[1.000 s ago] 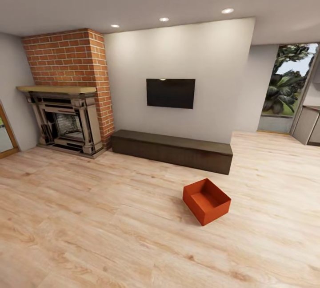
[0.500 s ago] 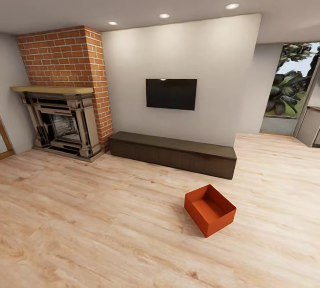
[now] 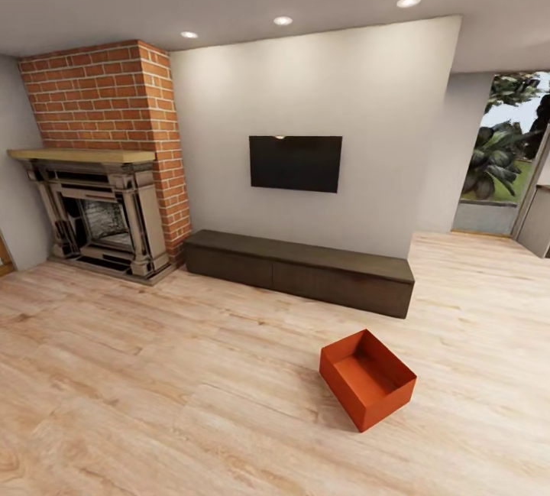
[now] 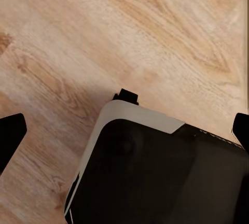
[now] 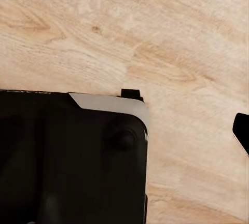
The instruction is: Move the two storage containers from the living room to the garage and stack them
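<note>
The orange bin (image 3: 367, 378) sits on the wood floor (image 3: 153, 374), near the long dark bench (image 3: 299, 270). It looks bigger now, so I am rolling closer. My left pincer (image 4: 124, 133) is wide open, holding nothing; so is the right.

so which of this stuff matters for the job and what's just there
Job:
- orange bin
- wood floor it sits on, living room

Just there:
- TV
- low dark cabinet
- brick fireplace
- window with plants
</note>
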